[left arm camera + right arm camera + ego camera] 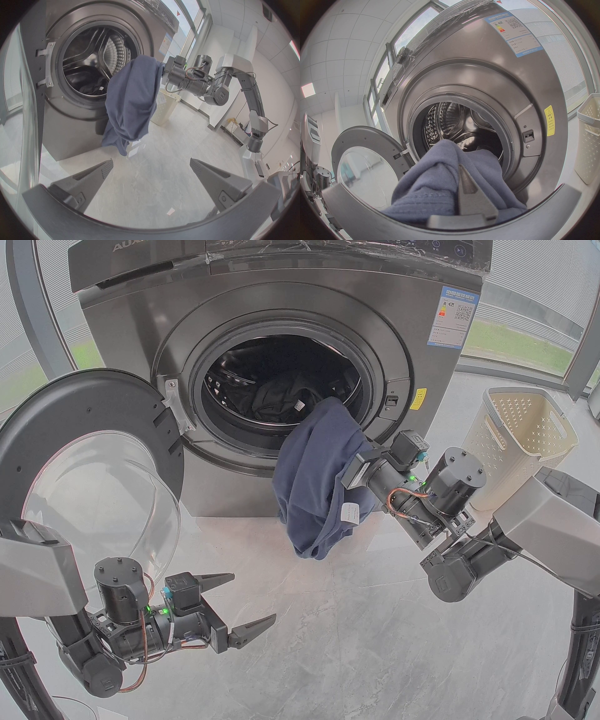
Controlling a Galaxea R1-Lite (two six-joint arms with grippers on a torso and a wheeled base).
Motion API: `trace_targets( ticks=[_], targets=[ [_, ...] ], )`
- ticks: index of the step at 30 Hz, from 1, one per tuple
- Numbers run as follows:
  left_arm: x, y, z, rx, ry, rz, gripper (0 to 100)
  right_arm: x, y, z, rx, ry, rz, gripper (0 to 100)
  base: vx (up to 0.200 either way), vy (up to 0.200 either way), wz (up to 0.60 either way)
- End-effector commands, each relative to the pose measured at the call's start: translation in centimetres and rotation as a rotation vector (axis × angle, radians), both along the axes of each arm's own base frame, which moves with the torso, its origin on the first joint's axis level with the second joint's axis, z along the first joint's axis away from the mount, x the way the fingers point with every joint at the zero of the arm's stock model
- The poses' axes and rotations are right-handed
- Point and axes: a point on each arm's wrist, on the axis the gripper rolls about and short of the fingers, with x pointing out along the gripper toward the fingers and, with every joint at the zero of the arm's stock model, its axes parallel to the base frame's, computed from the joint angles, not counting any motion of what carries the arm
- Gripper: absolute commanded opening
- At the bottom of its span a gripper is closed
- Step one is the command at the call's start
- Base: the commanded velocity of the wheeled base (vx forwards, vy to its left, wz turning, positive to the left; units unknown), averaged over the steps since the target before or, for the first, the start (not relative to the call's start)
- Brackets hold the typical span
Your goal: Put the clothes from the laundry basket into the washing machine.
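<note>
A navy blue garment hangs from my right gripper, which is shut on it just in front of the washing machine opening, at its lower right rim. The cloth drapes down toward the floor; it also shows in the left wrist view and bunched over my right gripper's finger. Dark clothes lie inside the drum. The cream laundry basket stands to the right of the machine. My left gripper hovers low at the left, open and holding nothing.
The machine's round door stands swung open at the left, close above my left arm. Pale marble floor lies open between the two arms. Windows run behind the machine.
</note>
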Motion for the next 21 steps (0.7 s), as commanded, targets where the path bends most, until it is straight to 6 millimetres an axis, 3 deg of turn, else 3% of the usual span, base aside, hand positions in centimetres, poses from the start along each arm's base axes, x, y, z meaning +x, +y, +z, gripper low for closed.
trace_targets(
  ticks=[1, 9, 21],
  targets=[
    [1.2, -1.3, 1.4, -0.049, -0.073, -0.020, 100, -0.5, 0.3, 0.4, 0.005, -0.005, 0.013, 0, 0.000, 0.000, 0.00],
    [5.5, -5.4, 4.1, -0.206, -0.195, -0.033, 100, -2.0, 2.5, 0.4, 0.007, 0.007, 0.063, 0, 0.000, 0.000, 0.00],
    [10.3, -9.9, 2.3, -0.254, -0.265, 0.016, 100, -2.9, 3.5, 0.7, 0.015, 0.015, 0.073, 0, 0.000, 0.000, 0.00]
  ],
)
